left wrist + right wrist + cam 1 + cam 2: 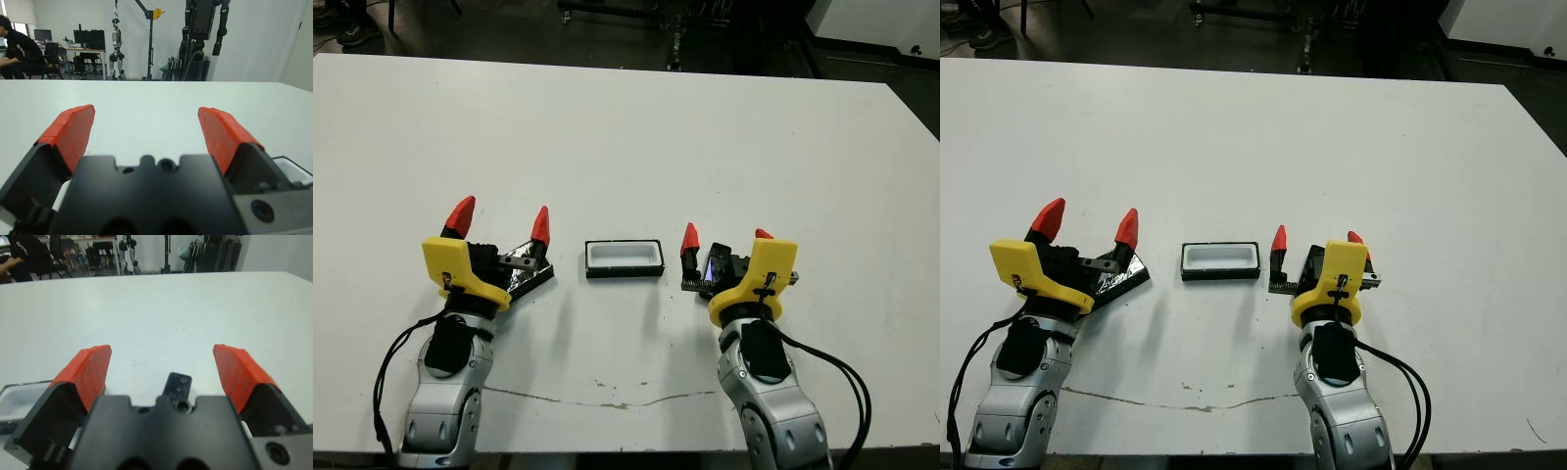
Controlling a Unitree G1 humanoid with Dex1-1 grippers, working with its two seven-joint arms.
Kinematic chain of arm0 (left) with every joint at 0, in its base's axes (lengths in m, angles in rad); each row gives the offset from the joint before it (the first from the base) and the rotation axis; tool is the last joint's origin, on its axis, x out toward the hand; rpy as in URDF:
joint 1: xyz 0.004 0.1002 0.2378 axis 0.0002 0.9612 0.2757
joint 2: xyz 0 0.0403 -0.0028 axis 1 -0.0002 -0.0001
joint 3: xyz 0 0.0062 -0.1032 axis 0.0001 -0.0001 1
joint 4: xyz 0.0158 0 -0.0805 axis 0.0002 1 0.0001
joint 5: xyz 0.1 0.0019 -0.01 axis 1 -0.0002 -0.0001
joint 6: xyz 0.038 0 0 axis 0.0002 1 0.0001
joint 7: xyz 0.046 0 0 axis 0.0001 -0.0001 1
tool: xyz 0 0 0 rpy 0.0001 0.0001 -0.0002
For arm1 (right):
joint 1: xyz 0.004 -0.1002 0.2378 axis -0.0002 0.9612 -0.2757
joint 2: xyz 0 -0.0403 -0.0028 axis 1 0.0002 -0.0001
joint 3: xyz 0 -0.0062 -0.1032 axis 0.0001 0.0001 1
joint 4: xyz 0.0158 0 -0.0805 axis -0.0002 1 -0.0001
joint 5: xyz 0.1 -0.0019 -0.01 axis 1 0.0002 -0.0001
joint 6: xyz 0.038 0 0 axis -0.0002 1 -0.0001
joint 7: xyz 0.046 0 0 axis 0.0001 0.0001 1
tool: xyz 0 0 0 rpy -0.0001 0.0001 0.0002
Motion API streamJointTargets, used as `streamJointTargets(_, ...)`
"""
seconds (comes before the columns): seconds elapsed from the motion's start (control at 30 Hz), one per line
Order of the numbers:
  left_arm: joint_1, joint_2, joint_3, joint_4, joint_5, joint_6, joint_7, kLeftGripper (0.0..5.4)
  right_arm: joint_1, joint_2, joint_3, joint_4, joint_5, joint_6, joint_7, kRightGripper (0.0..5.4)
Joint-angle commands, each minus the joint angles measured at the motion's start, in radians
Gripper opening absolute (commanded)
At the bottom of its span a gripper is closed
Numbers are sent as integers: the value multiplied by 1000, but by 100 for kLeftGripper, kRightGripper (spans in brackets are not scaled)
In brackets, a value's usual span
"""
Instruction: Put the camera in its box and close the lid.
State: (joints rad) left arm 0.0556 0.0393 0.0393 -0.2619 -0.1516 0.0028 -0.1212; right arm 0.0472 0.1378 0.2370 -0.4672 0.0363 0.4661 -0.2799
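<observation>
The box, a small black tray with a white inside, lies open-topped on the white table between my two grippers. My left gripper is open, and the glossy black lid lies flat on the table partly under it, near its inner finger. My right gripper is open over the camera, a tiny dark bar with a bluish glint. In the right wrist view the camera rests on the table between the spread fingers, touching neither. Neither gripper holds anything.
A thin crack line runs across the table near its front edge. Beyond the far edge a person sits at a desk, and dark machine stands rise behind.
</observation>
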Motion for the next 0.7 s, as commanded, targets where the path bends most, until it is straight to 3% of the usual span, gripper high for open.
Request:
streamJointTargets(0.03,24,3,-3,-14,9,16,9,539,10,56,-6,-4,7,47,-15,540)
streamJointTargets(0.27,33,4,-2,-10,3,-1,-2,539,2,62,-14,1,30,88,-23,540)
streamJointTargets(0.53,46,-1,-6,-18,11,-3,7,539,-12,90,-46,-8,83,208,-54,540)
streamJointTargets(0.7,51,1,-6,-22,2,1,0,539,-13,111,-65,-10,133,237,-77,540)
